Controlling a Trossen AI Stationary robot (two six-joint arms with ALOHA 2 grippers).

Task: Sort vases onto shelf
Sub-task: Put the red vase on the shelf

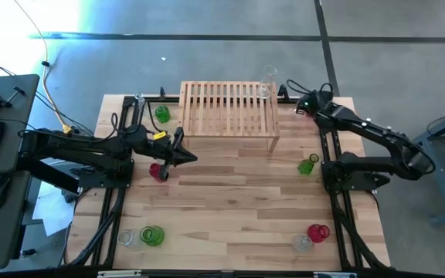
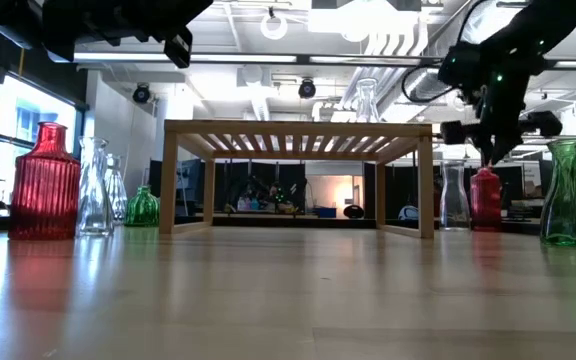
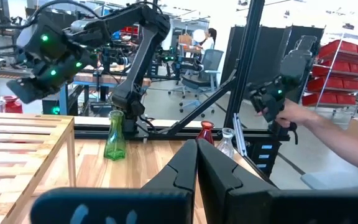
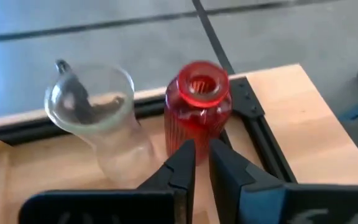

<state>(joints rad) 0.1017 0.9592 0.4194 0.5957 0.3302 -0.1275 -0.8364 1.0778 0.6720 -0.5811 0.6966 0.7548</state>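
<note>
The light-wood shelf (image 1: 230, 108) stands at the table's far middle, and one clear vase (image 1: 267, 81) stands on its top near the right end. My right gripper (image 4: 196, 163) hovers at the far right corner, slanting down, close over a ribbed red vase (image 4: 197, 109) that stands upright beside a clear vase (image 4: 98, 118). Its fingers are shut with nothing between them. My left gripper (image 1: 190, 158) hangs level and shut left of centre, above another red vase (image 1: 157, 171). Green vases stand left of the shelf (image 1: 162, 114) and at the right (image 1: 309, 164).
Near the front edge stand a clear vase (image 1: 126, 238) and a green one (image 1: 153, 235) at the left, and a red vase (image 1: 317, 232) with a clear one (image 1: 303, 243) at the right. A person's arm (image 3: 328, 134) shows beyond the table.
</note>
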